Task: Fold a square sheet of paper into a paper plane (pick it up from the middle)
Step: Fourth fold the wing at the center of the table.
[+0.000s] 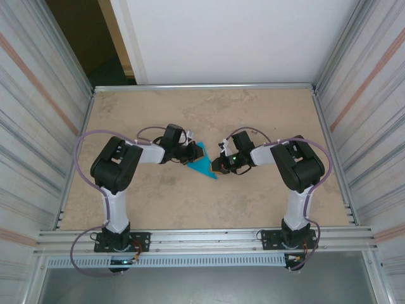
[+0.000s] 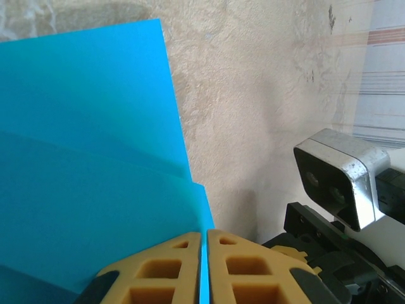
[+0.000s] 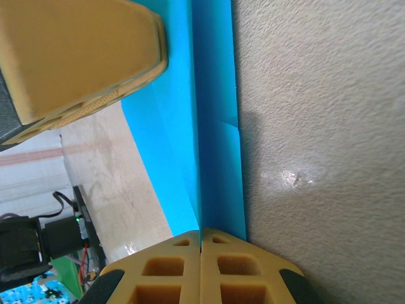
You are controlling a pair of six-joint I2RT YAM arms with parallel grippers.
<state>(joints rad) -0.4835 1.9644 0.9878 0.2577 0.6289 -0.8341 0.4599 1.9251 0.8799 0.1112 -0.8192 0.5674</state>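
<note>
Teal-blue paper (image 1: 202, 163), creased into a pointed shape, is clamped by left pincer (image 2: 204, 237) and right pincer (image 3: 200, 234).

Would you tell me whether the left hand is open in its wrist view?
No, the left hand is shut, pinching the blue paper's edge.

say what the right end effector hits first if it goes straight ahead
The right end effector is shut on the teal paper, so that first; beyond it, probably the left end effector, depth unclear.
</note>
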